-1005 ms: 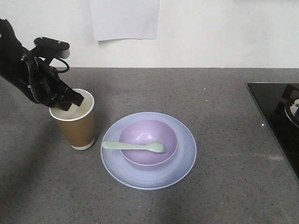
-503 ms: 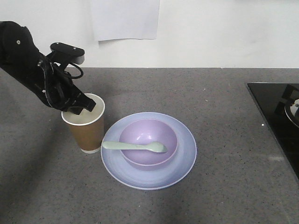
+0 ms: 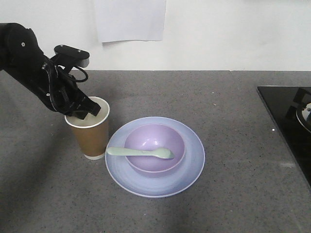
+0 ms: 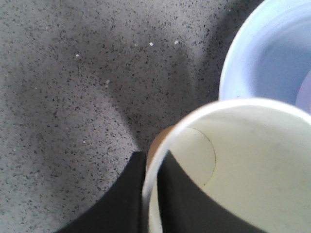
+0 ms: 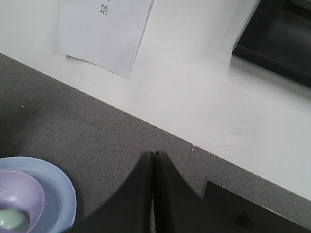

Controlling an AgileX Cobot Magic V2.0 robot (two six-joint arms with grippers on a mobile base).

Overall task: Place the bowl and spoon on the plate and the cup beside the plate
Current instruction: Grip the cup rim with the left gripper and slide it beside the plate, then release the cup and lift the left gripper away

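One black gripper, the left gripper [image 3: 83, 110], clamps the far-left rim of the cup [image 3: 91, 130], one finger inside the white interior and one outside the brown wall, as the left wrist view shows with the rim running between the two dark fingers [image 4: 177, 194]. The cup stands upright on the grey speckled countertop [image 3: 228, 107], just beside the left edge of the plate [image 3: 192, 162]. Centred on that plate sits the bowl [image 3: 160, 141], and the spoon [image 3: 140, 152] lies across the bowl's near rim, its handle reaching out to the left over the plate toward the cup. The right gripper [image 5: 154, 160] hangs well clear above the counter, its two dark fingers pressed together with nothing between them, facing a white wall with a sheet of paper [image 5: 103, 32] taped on it. A black cooktop [image 3: 286, 116] occupies the counter's right end.
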